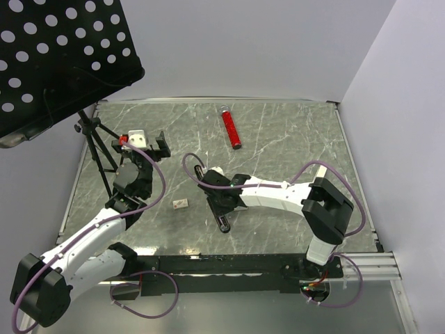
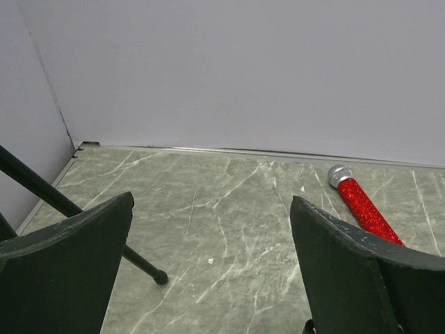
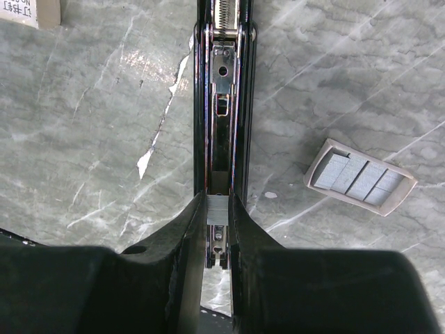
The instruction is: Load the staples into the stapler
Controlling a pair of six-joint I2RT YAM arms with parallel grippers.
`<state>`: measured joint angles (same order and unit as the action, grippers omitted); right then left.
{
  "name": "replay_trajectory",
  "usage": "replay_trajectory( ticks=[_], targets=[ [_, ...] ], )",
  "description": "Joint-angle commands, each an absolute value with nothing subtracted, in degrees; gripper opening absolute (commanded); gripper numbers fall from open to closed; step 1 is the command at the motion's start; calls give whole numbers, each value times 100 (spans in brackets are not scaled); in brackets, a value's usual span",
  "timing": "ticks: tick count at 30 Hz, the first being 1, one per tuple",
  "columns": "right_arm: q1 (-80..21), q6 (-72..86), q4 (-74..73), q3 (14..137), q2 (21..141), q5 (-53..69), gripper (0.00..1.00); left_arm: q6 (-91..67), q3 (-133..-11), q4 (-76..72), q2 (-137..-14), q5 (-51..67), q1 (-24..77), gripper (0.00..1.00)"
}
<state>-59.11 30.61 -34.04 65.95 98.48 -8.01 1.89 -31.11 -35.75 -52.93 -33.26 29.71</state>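
The right gripper (image 3: pixel 217 221) is pinched narrowly on the staples (image 3: pixel 217 208), right over the open stapler (image 3: pixel 222 118) by the middle of the tabletop's near edge. I'd keep the strip flat and in line with the channel, then release. The left gripper (image 2: pixel 212 209) gapes wide, empty, towards the left edge.

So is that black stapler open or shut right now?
Open. The stapler shows its long metal channel and spring exposed, with no cover over them.
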Motion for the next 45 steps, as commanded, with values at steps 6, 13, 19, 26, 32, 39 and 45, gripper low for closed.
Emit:
replay_trajectory(
  ticks=[6,13,19,26,32,39,45],
  targets=[
    [-5871,3094,-3366,6337,9633,-1011,20,167,-3111,-3779,-5150,-3287,2988,100],
    [-5880,3085,-3340,6328,9589,-1002,26,158,-3111,-3779,-5142,-3278,2988,99],
    [-5862,3085,-3340,6346,9580,-1002,29,167,-3111,-3779,-5142,-3278,2997,99],
    [-5862,3094,-3349,6355,9563,-1011,32,176,-3111,-3779,-5133,-3278,2997,100],
    [-5871,3085,-3366,6407,9501,-1037,37,176,-3111,-3771,-5133,-3278,2988,99],
    [-5827,3015,-3498,6679,9439,-1257,45,167,-3129,-3744,-5115,-3270,2997,99],
    [-5599,3006,-3568,6916,9589,-1345,56,158,-3129,-3735,-5071,-3261,2997,100]
  ],
)
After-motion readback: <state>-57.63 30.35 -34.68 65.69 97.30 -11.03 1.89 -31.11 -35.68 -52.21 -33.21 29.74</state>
